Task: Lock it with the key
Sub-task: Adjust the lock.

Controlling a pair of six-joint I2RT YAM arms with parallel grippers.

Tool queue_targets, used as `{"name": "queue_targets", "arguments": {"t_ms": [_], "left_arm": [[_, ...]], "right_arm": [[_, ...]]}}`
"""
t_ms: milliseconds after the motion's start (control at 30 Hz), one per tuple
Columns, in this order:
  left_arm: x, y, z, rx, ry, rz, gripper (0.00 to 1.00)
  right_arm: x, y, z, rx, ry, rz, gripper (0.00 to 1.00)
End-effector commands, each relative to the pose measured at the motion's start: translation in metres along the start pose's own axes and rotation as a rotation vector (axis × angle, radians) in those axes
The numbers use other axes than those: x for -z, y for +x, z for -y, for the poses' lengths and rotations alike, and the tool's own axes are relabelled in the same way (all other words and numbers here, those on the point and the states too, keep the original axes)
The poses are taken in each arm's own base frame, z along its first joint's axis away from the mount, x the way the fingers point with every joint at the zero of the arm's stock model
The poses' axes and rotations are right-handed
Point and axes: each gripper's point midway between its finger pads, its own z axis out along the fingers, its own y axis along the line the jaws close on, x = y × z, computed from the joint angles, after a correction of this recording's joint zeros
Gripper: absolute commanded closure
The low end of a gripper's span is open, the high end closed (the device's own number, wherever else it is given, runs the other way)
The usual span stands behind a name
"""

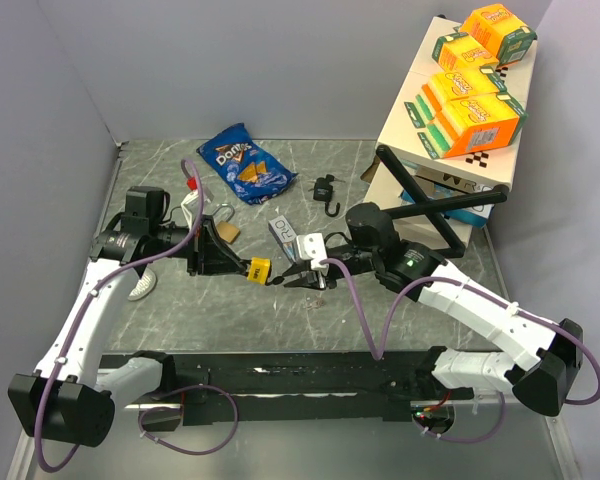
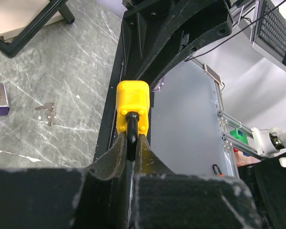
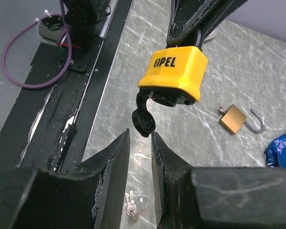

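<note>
The left gripper reaches in from 9 o'clock and is pressed together on the black shackle of the yellow padlock. It holds the padlock in the air just left of the middle of the table. In the left wrist view the shackle sits squeezed between the two fingers, and the yellow body sticks out beyond them.

The right gripper comes in from 3 o'clock and points at the padlock's keyhole end. Its fingers stand a narrow slot apart. A black cover flap hangs open under the padlock body, with its lower edge right at the mouth of that slot (whether the fingers nip it I cannot tell).

The keys lie flat on the table below the right gripper, in no grip.

A brass padlock with its shackle open lies toward 10 o'clock of the yellow one. A blue chip bag lies at 12 o'clock, and a black hook is near it. A white shelf carrying orange boxes stands at 2 o'clock.
</note>
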Motion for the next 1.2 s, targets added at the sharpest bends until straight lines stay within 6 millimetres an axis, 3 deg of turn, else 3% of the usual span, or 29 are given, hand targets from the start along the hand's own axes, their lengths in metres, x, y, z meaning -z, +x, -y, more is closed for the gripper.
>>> {"name": "queue_targets", "arguments": {"t_ms": [0,133,300,333,433,500,533,567,667,900,1167], "left_arm": [[0.0,-0.013,0.016,-0.066,0.079,0.019,0.99],[0.0,-0.012,0.018,-0.067,0.09,0.019,0.99],[0.0,-0.014,0.016,-0.082,0.076,0.019,0.99],[0.0,-0.015,0.014,-0.101,0.065,0.019,0.99],[0.002,-0.031,0.007,-0.216,-0.013,0.041,0.99],[0.003,-0.037,0.008,-0.285,-0.06,0.076,0.99],[0.003,-0.041,0.011,-0.236,-0.071,0.098,0.99],[0.004,-0.05,0.016,-0.316,-0.075,0.129,0.99],[0.004,-0.047,0.012,-0.293,-0.078,0.124,0.99],[0.003,-0.051,0.01,-0.326,-0.088,0.129,0.99],[0.0,-0.045,0.01,-0.317,-0.086,0.113,0.99]], "right_arm": [[0.005,-0.033,0.008,0.077,0.03,0.075,0.68],[0.002,-0.025,0.016,0.049,0.072,0.056,0.52],[-0.001,-0.015,0.015,-0.03,0.08,0.039,0.51],[-0.003,-0.011,0.018,-0.056,0.085,0.03,0.46],[0.001,-0.008,0.024,-0.213,0.071,0.038,0.31],[0.009,-0.011,0.031,-0.282,0.057,0.066,0.28],[0.011,-0.014,0.03,-0.324,0.045,0.08,0.28],[0.013,-0.016,0.03,-0.338,0.034,0.091,0.28],[0.016,-0.02,0.024,-0.347,0.008,0.113,0.33],[0.009,-0.031,0.032,-0.424,-0.01,0.149,0.55],[0.003,-0.038,0.045,-0.428,0.001,0.159,0.64]]}}
